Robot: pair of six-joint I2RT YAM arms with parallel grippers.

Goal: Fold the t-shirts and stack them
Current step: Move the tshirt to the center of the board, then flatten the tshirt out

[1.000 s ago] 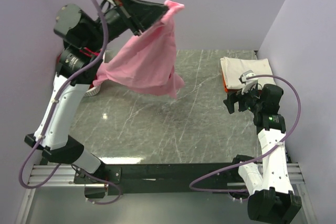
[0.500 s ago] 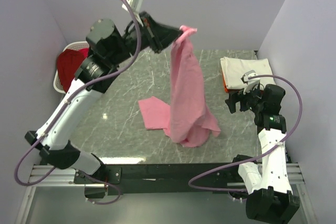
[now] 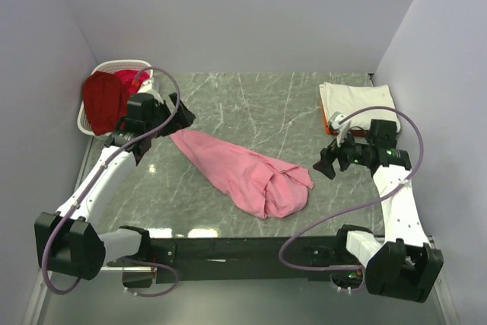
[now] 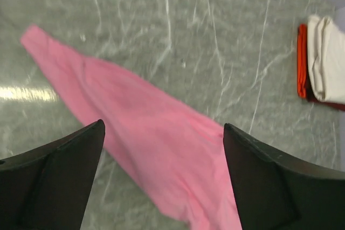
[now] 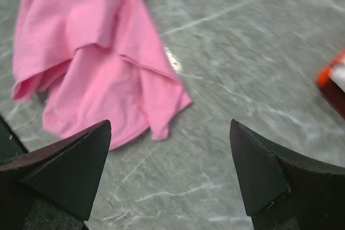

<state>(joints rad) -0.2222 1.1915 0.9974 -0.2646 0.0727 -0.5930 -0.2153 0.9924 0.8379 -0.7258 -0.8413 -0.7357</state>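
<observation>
A pink t-shirt [image 3: 243,171] lies crumpled in a long diagonal strip across the middle of the table, bunched at its right end [image 5: 91,57]. My left gripper [image 3: 183,117] hovers open just above the shirt's upper-left tip, nothing between its fingers; the pink cloth [image 4: 145,144] lies below the gap. My right gripper [image 3: 321,165] is open and empty, just right of the bunched end. A folded stack sits at the back right: a cream-white t-shirt [image 3: 356,101] on top, an orange-red one [image 4: 302,60] and a dark red one under it. A dark red t-shirt [image 3: 105,100] and a bright crimson one fill the basket.
A white slatted basket [image 3: 86,121] stands at the back left corner against the wall. Grey marble tabletop [image 3: 259,104] shows behind the pink shirt and along the front. Lilac walls close in the left, back and right sides.
The left arm swung down from high above the table and let go of the pink shirt, which now lies on the table. The right gripper moved left toward the shirt's bunched end.
</observation>
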